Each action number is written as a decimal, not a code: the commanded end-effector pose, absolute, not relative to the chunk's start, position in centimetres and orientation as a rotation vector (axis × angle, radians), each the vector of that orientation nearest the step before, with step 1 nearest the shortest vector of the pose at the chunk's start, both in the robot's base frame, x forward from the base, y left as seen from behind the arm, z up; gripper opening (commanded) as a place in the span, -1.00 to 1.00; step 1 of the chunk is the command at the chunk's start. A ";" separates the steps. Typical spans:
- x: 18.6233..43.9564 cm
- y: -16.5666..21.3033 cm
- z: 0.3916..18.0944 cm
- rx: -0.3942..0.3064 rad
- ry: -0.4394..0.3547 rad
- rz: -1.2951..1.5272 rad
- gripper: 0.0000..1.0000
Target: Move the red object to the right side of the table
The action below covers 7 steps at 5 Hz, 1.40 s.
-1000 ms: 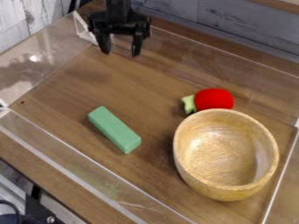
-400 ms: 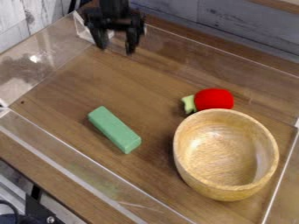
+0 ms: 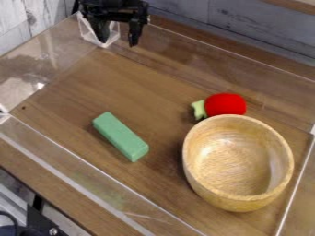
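The arm itself was cut off by the top edge of the view; only the black gripper (image 3: 118, 37) showed, hanging at about eleven o'clock over the far left corner of the table (image 3: 160, 92). Its fingers were spread apart with nothing between them, though their tips were dark and a little blurred against the clear plastic wall (image 3: 37, 55) behind. The bottom left corner of the picture held dim shapes beyond the wall that could not be made out.

The red object (image 3: 226, 104) lay at about three o'clock on the tabletop, its pale green tip pointing left, just beside the far rim of the wooden bowl (image 3: 238, 162); whether the two touched was not clear. The bowl sat at about five o'clock, its right edge near the frame's border. The green block (image 3: 121, 135) lay at about eight o'clock, well apart from both.

Compared with a second before, the gripper had drawn up and leftward toward the corner, equally wide open, while the fruit, bowl and block had not shifted.
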State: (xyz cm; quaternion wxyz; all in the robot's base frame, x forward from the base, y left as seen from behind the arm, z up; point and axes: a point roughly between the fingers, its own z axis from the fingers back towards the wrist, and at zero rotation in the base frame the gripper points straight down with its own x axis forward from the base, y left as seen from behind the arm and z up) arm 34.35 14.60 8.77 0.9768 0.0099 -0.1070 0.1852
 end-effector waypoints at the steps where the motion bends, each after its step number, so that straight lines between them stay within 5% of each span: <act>1: 34.8 13.9 8.9 0.042 -0.247 0.361 1.00; 3: 36.0 15.1 10.7 0.041 -0.262 0.211 1.00; 7: 34.6 15.2 10.3 0.020 -0.200 0.255 1.00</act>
